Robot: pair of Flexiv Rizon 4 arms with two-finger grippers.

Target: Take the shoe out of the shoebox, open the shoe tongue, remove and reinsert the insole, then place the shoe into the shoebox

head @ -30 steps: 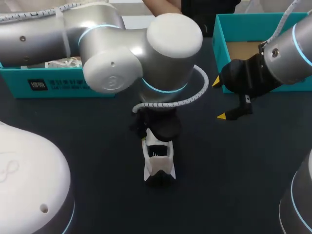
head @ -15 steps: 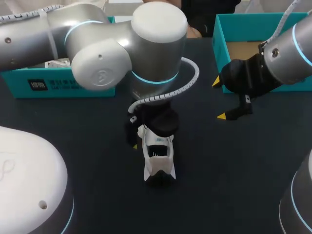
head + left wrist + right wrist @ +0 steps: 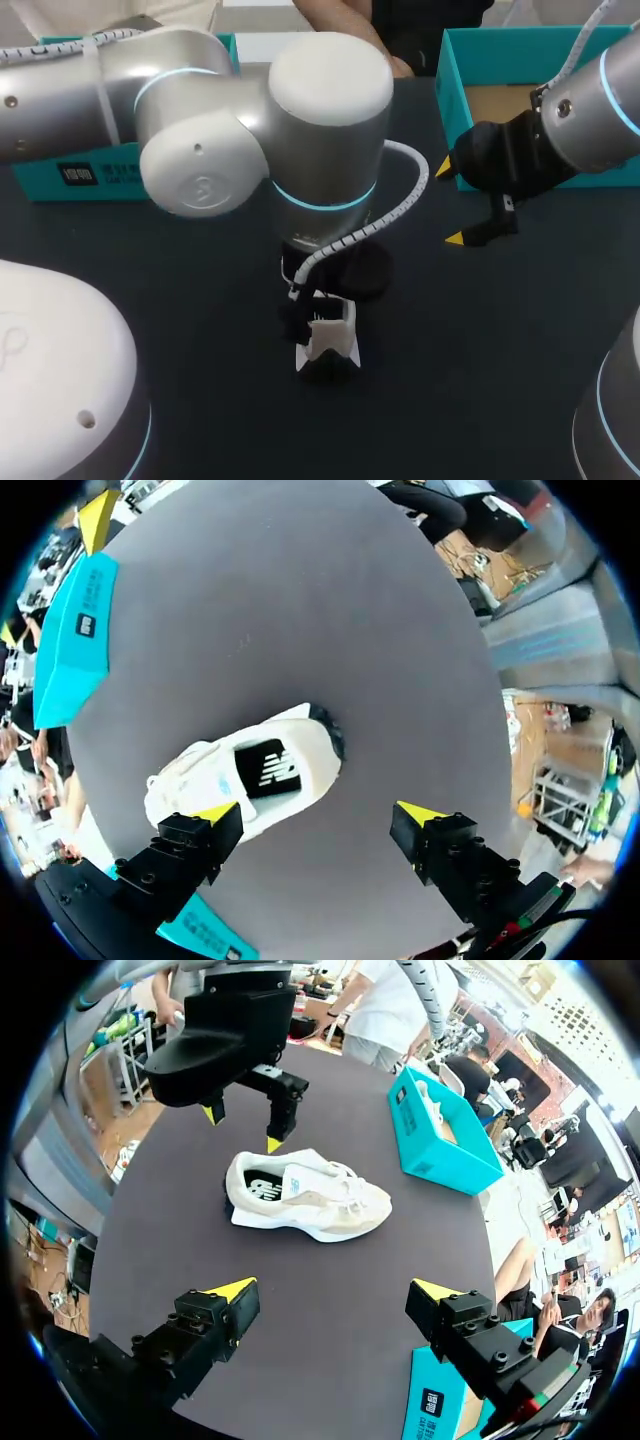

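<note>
A white and cream shoe stands upright on the dark table, mid-front. My left arm hangs over it and hides its front half in the head view. The left gripper is open just above the shoe, one fingertip over its heel side and the other over bare table. In the right wrist view the left gripper hovers by the heel of the shoe. My right gripper stands open and holds nothing, off to the right beside the open teal shoebox.
A second teal box with white contents stands at the back left; in the right wrist view this box holds another shoe. Bare table lies in front of the right gripper.
My left gripper has opened and let go of the shoe's tongue area. The left arm has shifted toward the front, over the shoe. The right arm has not moved.
</note>
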